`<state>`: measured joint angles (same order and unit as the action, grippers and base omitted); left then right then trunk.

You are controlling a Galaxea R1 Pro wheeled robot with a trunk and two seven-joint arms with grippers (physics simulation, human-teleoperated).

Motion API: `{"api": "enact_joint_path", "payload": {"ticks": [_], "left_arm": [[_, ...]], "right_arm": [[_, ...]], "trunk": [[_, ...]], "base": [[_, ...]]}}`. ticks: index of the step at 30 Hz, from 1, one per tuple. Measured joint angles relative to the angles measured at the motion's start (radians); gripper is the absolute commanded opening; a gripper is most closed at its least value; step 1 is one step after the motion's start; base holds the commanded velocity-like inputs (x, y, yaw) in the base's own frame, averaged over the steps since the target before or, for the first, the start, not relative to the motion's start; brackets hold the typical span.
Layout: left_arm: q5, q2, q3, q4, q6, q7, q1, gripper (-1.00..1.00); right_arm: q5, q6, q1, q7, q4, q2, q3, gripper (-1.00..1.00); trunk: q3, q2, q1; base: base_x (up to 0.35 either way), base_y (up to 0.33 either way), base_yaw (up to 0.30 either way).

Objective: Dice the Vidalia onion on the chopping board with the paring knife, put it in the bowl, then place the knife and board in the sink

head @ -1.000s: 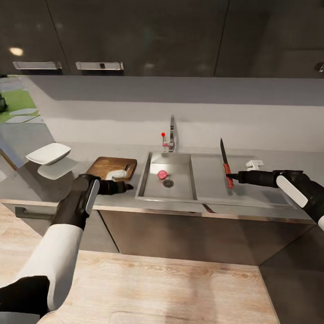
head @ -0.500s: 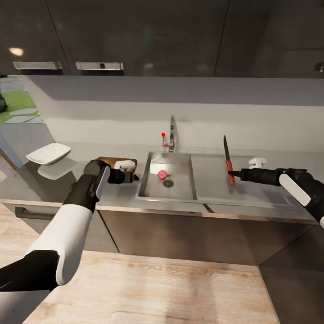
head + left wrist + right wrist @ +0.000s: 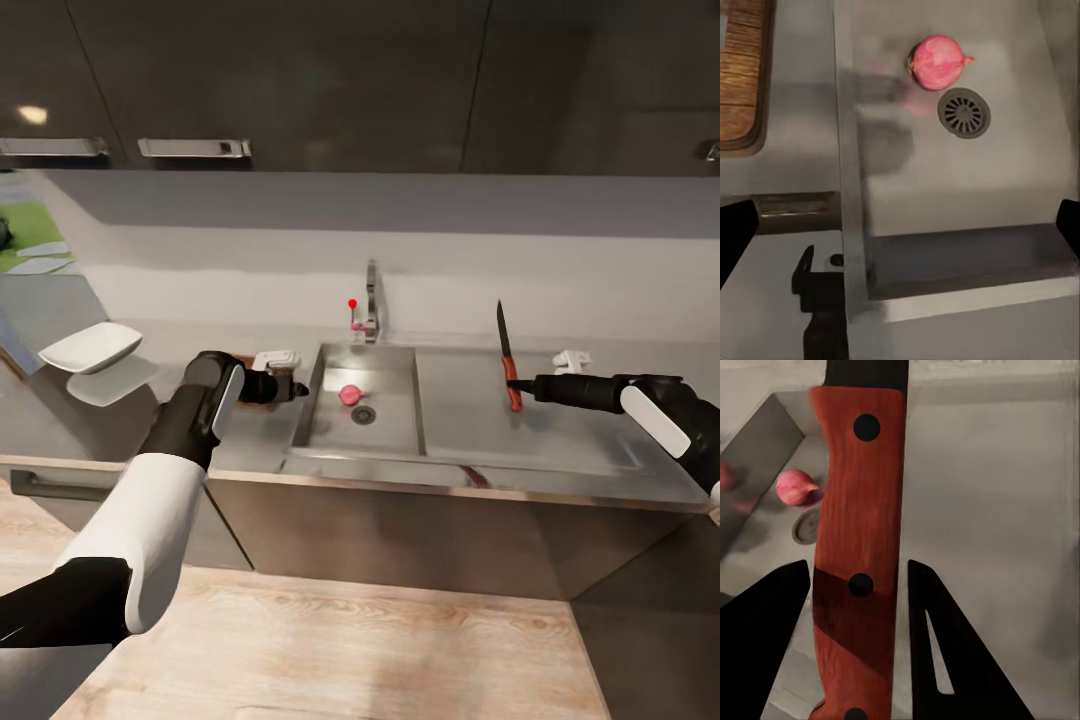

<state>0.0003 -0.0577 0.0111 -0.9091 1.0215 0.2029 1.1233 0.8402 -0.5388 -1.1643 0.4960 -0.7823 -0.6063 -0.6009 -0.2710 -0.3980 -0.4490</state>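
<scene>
A rectangular stainless-steel sink with a flat drainboard and a chrome tap with a red knob is set into a light grey countertop. A small pinkish-red round onion lies on the basin floor, just beside the round drain. The robot's left gripper hovers over the basin's left edge; in the left wrist view its black fingertips stand wide apart with nothing between them, and a corner of the dark brown wooden chopping board lies on the counter beside the sink. The right gripper is clamped on the reddish-brown handle of a slim dark-bladed paring knife, held roughly level, point towards the back wall, above the drainboard. A shallow white squarish bowl sits on the counter well left of the sink.
</scene>
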Motion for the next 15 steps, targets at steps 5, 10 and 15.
{"api": "enact_joint_path", "payload": {"ticks": [5,10,15], "left_arm": [[0.000,0.000,0.000,0.000,0.000,0.000,0.000,1.00],[0.000,-0.001,-0.002,0.002,0.000,0.000,0.000,1.00],[0.000,0.000,-0.015,0.003,0.000,0.000,0.000,1.00]], "right_arm": [[0.000,0.000,0.000,0.000,0.000,0.000,0.000,-1.00],[0.000,0.000,0.000,0.000,0.000,0.000,0.000,-1.00],[0.000,0.000,0.000,0.000,0.000,0.000,0.000,-1.00]], "trunk": [[0.000,0.000,0.000],[0.000,0.000,0.000],[0.000,0.000,0.000]], "base": [[0.202,-0.217,0.000],[0.211,-0.170,0.000],[0.223,-0.177,0.000]]}}
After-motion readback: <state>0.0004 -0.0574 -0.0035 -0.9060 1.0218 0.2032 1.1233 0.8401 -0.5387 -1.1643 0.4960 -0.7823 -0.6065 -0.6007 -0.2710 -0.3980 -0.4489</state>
